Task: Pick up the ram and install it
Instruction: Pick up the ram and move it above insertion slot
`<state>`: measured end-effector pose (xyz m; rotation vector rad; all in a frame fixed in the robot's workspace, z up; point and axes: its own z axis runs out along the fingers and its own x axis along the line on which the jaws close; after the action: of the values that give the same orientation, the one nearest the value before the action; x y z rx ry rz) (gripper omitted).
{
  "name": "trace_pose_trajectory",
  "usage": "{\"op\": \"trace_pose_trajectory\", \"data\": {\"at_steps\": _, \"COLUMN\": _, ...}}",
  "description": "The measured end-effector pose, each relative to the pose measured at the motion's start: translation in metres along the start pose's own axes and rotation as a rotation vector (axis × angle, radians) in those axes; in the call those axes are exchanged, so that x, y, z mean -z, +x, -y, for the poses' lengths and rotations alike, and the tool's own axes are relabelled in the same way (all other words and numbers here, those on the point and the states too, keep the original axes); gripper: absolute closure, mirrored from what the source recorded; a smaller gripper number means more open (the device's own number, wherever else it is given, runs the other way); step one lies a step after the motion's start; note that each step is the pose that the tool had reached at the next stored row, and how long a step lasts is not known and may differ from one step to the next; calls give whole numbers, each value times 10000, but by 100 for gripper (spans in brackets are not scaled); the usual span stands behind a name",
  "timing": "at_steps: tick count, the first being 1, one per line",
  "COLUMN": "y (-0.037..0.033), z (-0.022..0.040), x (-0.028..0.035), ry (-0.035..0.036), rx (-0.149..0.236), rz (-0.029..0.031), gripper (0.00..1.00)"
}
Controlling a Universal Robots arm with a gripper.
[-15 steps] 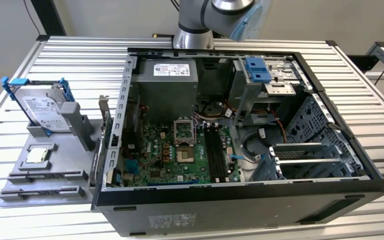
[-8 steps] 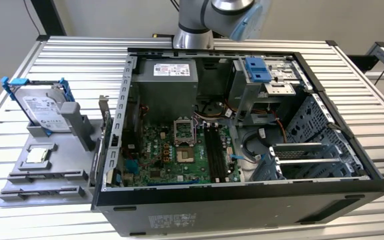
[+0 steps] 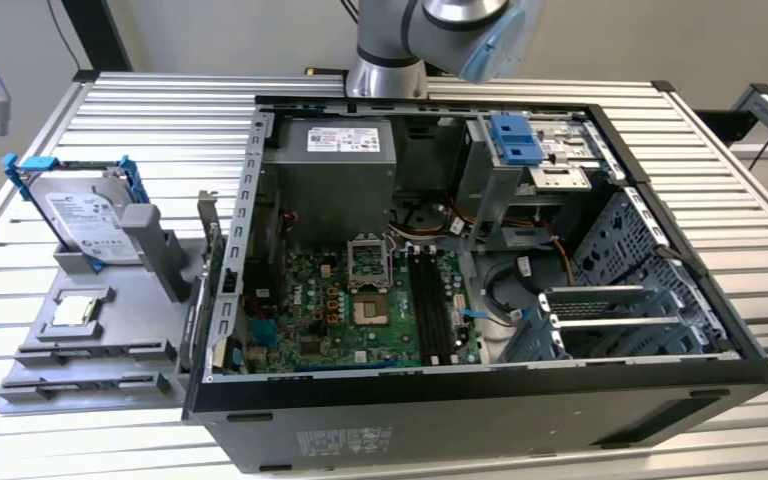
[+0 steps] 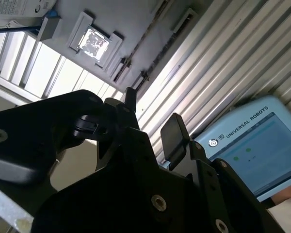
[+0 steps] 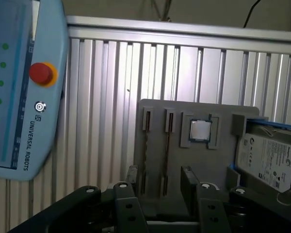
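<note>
Pincer [image 5: 160,177]: spread wide, nothing held. The second wrist view agrees [image 4: 153,116]. It hangs above the grey tray [image 5: 218,160], over the tray's slotted end.

Ram [image 5: 146,151]: on the tray, standing on edge in the slot row farthest from the processor chip [image 5: 200,130]. Edge-on it reads as a thin line, so it may sit in the neighbouring row instead. Not yet gripped.

Also on the tray: the hard drive [image 5: 266,155], beyond the chip from the ram. Off the tray: the teach pendant [image 5: 29,87] is on the ram's side. The PC case [image 3: 518,415] stands just beside the tray, with the empty memory slots [image 3: 427,300] on the board inside it.

Risks, as I judge them:
- The stick is thin and the end holders of its row stand close by. If I come down off-line, a pad lands on a holder or on the stick's top edge, and the grip fails or the board gets stressed.
- A grip off the stick's middle lets it tilt. A tilted stick will not seat square in a memory slot.
- If I have the wrong row, I close on air.
- Case walls and loose cables crowd the slots, so a low carry could snag.
</note>
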<state>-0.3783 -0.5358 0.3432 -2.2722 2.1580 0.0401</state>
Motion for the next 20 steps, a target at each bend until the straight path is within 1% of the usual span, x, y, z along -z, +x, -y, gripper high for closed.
{"op": "trace_pose_trajectory", "data": {"at_steps": 3, "y": 1, "z": 1, "x": -39, "ry": 0, "rx": -1, "rz": 0, "gripper": 0}}
{"op": "trace_pose_trajectory", "data": {"at_steps": 11, "y": 3, "z": 1, "x": -117, "ry": 1, "rx": -6, "rz": 1, "gripper": 0}}
{"op": "trace_pose_trajectory", "data": {"at_steps": 17, "y": 5, "z": 3, "x": -214, "ry": 1, "rx": -10, "rz": 1, "gripper": 0}}
{"op": "trace_pose_trajectory", "data": {"at_steps": 20, "y": 6, "z": 2, "x": -257, "ry": 2, "rx": -11, "rz": 19, "gripper": 0}}
